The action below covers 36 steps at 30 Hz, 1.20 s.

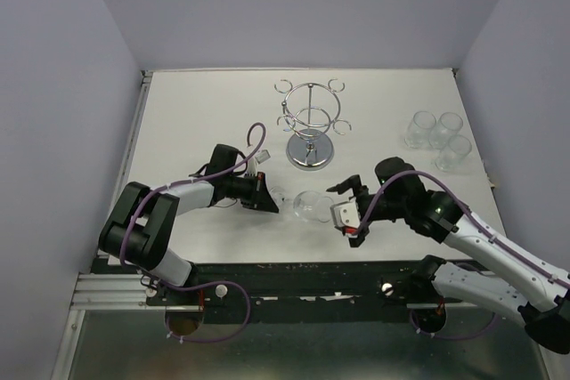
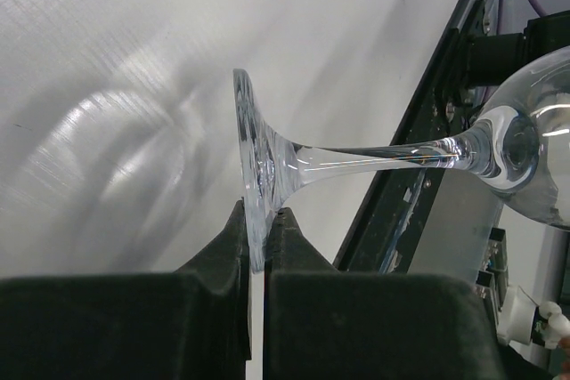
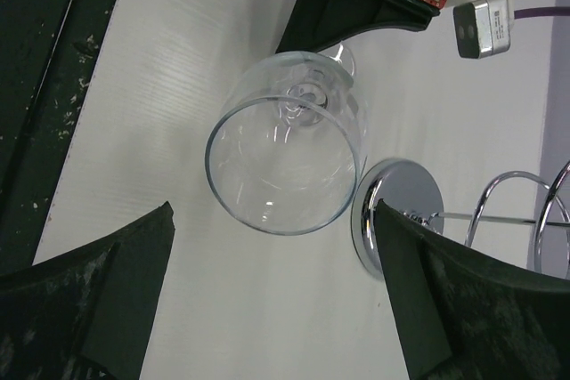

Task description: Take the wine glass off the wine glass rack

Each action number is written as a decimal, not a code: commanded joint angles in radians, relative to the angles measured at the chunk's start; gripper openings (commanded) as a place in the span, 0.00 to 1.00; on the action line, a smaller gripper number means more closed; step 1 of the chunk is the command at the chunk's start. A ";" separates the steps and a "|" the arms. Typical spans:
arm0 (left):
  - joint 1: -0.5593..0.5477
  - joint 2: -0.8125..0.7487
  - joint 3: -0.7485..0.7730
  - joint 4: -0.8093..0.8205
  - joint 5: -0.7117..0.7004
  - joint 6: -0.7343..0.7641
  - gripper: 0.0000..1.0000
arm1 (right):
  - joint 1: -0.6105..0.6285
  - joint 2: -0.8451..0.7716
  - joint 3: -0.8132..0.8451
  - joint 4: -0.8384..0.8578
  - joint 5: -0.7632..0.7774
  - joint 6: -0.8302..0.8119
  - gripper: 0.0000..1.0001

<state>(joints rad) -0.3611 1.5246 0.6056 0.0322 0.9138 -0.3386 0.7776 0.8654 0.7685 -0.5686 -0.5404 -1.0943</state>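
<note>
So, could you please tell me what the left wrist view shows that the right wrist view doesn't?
Left wrist only: the left fingers clamped on the wine glass by its foot edge, stem running sideways. Right wrist only: the right fingers spread wide, the glass's open mouth, and the rack base. Both: the glass bowl and the white table.

Wine glass (image 1: 309, 206) blocks gap btwn left tool (image 1: 271, 197) & right tool (image 1: 346, 211); wine glass rack (image 1: 310, 126) near, behind.

Robot lab cell: plain walls (image 1: 294, 6) box in a white table (image 1: 205, 122).
</note>
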 commanded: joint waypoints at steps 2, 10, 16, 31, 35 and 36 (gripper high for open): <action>0.007 0.002 0.010 0.052 0.076 -0.026 0.00 | 0.037 0.018 0.005 0.116 0.065 0.082 1.00; 0.008 0.012 0.010 0.078 0.086 -0.060 0.00 | 0.077 0.049 -0.031 0.179 0.086 0.076 1.00; 0.008 0.014 0.011 0.083 0.094 -0.068 0.00 | 0.103 0.067 -0.066 0.254 0.123 0.066 1.00; 0.008 0.005 0.005 0.097 0.100 -0.074 0.00 | 0.143 0.109 -0.083 0.366 0.122 0.090 0.99; 0.008 0.006 0.003 0.100 0.105 -0.074 0.00 | 0.149 0.113 -0.087 0.362 0.120 0.083 0.98; 0.008 0.006 0.005 0.100 0.105 -0.074 0.00 | 0.149 0.113 -0.087 0.358 0.123 0.082 0.97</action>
<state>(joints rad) -0.3599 1.5394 0.6056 0.0853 0.9463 -0.4057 0.9157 0.9710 0.7013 -0.2317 -0.4263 -1.0176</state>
